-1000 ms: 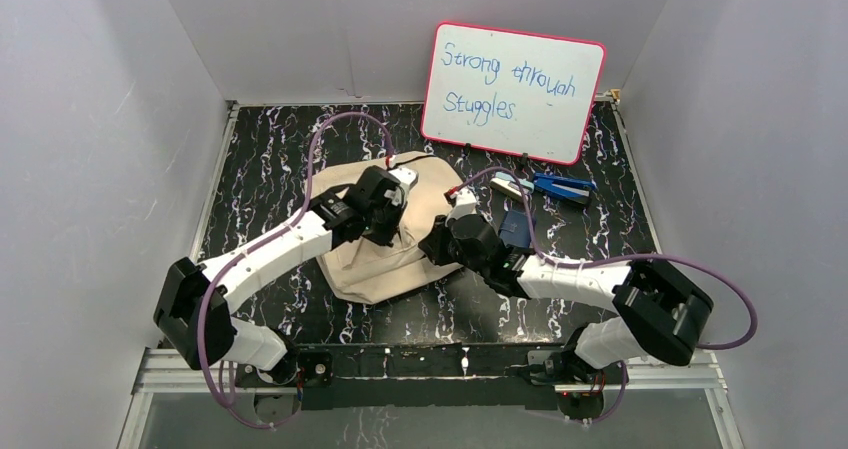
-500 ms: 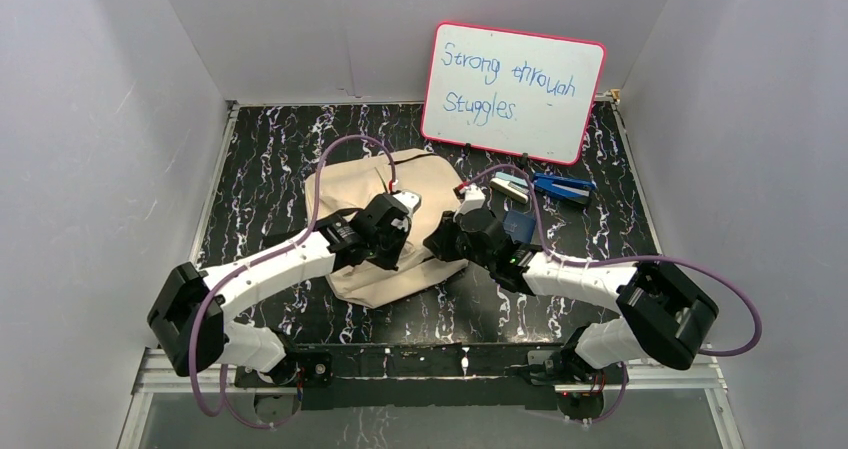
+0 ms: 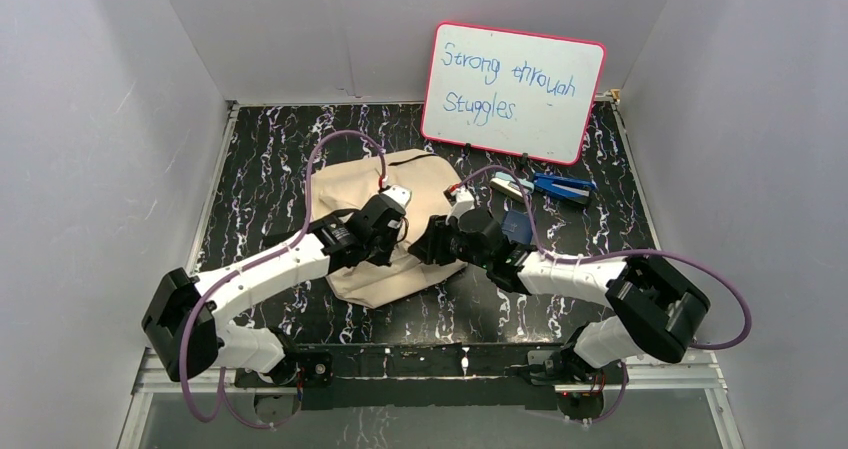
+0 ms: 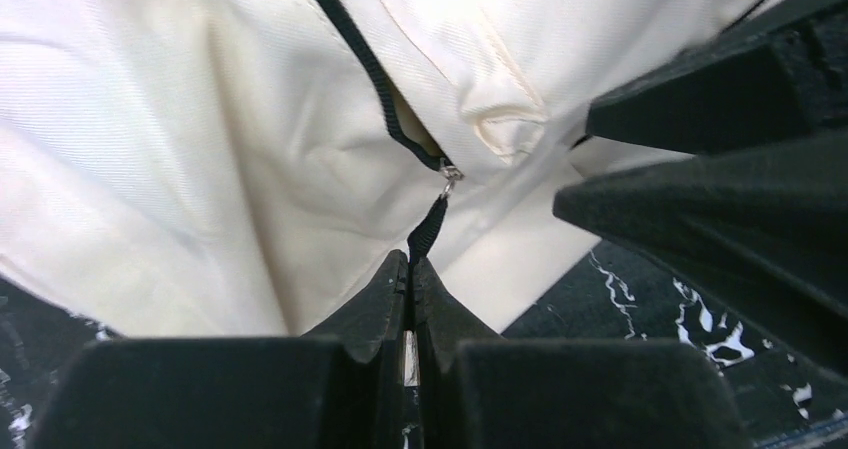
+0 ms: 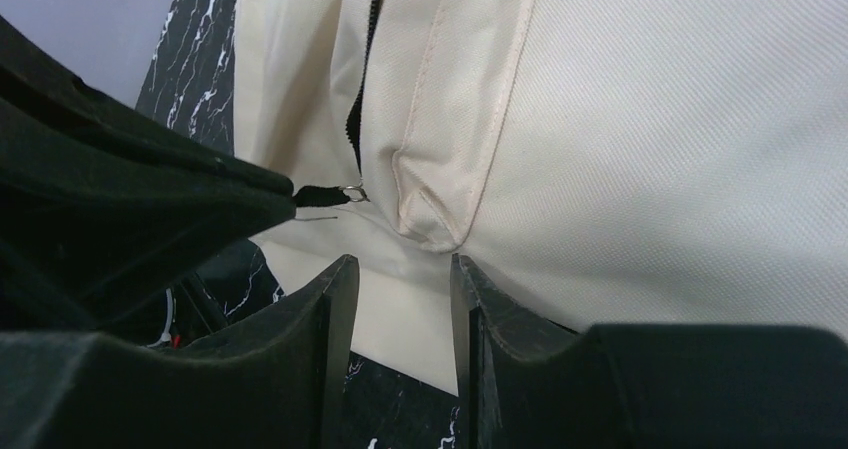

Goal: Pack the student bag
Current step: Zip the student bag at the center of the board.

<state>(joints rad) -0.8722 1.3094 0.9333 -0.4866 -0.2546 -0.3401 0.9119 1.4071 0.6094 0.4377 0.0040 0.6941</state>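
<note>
1 student bag (image 3: 345, 184), cream canvas, lies flat at frame centre in the top view on the black marbled table (image 3: 260, 169). No brand or label readable on it in any view.

L wrist cam: dark zipper (image 4: 360, 59) runs from top centre down to a small metal ring, w/ the black fabric zip pull (image 4: 428, 231) hanging off it. The left gripper (image 4: 410, 269) has its fingers pressed together, pinching the end of that pull. The bag (image 4: 200, 119) fills most of the frame.

R wrist cam: right gripper (image 5: 400, 269) has fingers spread w/ a clear gap and nothing between them. A stitched corner of the bag (image 5: 650, 119) sits just above the tips. Same zip pull (image 5: 320, 196) shows mid-left, gripped by the other arm's black fingers.

Top view hides the pull and both finger states: left gripper (image 3: 398, 237) and right gripper (image 3: 425, 244) meet nose to nose over the bag's middle.

Only writing: 1 whiteboard (image 3: 513, 89), pink frame, upper right, blue handwriting "Strong through Stuggles".

Below the board, right of the bag: approx 3 small blue/dark items (image 3: 560, 186), too small to ID.

Count: 2 arms, 1 bag, 1 board.
</note>
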